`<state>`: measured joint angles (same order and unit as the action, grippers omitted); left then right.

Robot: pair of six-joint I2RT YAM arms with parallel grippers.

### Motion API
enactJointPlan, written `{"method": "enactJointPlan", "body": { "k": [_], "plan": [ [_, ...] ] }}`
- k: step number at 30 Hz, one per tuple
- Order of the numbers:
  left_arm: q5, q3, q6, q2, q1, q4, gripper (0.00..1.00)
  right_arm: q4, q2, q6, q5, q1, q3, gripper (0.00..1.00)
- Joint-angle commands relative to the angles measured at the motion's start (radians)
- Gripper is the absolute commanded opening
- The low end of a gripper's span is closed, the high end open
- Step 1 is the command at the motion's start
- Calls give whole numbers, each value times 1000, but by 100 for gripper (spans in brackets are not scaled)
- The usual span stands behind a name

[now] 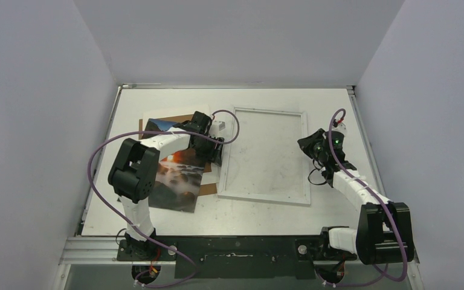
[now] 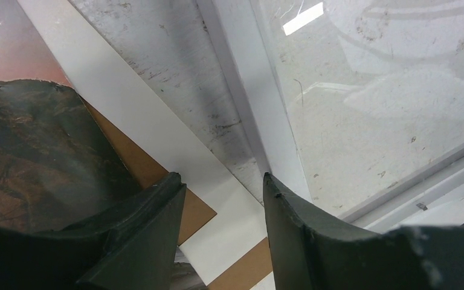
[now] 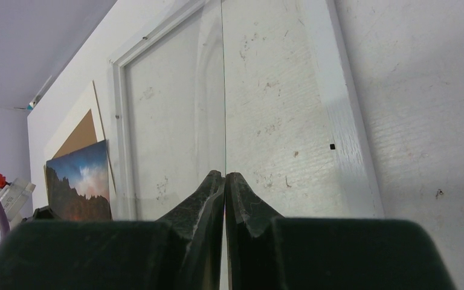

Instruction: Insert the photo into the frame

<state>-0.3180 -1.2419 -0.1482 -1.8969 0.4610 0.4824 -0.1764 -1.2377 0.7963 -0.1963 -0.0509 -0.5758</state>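
Lavender-grey walls box in a scuffed white table [image 1: 248,219]. On its left half lies the thin sunset landscape print, the photo [image 1: 178,178], face up. It rests on a flat brown backing board [image 2: 151,172] and a cream mat strip [image 2: 157,130], and its near edge is flat. The left gripper [image 2: 220,181] hovers just beside that edge, jaws half apart with nothing between them.

The large white rectangular frame [image 1: 266,199] lies flat further right, apart from the photo. At its right rail the right gripper [image 3: 224,176] is pressed closed. It appears to pinch a thin clear pane [image 3: 223,90], seen edge-on as a fine line.

Three things could go wrong from here, as I judge it:
- The left jaws may bite the mat or board along with the print, dragging the whole stack.
- A hard pinch on the flat edge could crease the print, or it could snag on the frame's rail.
- The pane could slip from so narrow a grip and drop onto the frame.
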Motion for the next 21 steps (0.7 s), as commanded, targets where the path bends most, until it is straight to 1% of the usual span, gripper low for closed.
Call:
{"method": "enactJointPlan", "body": {
  "k": [1,9,15,21],
  "plan": [
    [20,-46,11,-21,19,10,48,-73,11,9,37,8,1,5],
    [35,-46,25,-28,19,17,48,-42,8,-19,54,9,-8,5],
    [41,-54,36,-28,19,29,48,-29,30,-1,93,8,5,5],
    [40,-58,38,-27,19,34,48,-43,38,15,97,8,39,5]
  ]
}}
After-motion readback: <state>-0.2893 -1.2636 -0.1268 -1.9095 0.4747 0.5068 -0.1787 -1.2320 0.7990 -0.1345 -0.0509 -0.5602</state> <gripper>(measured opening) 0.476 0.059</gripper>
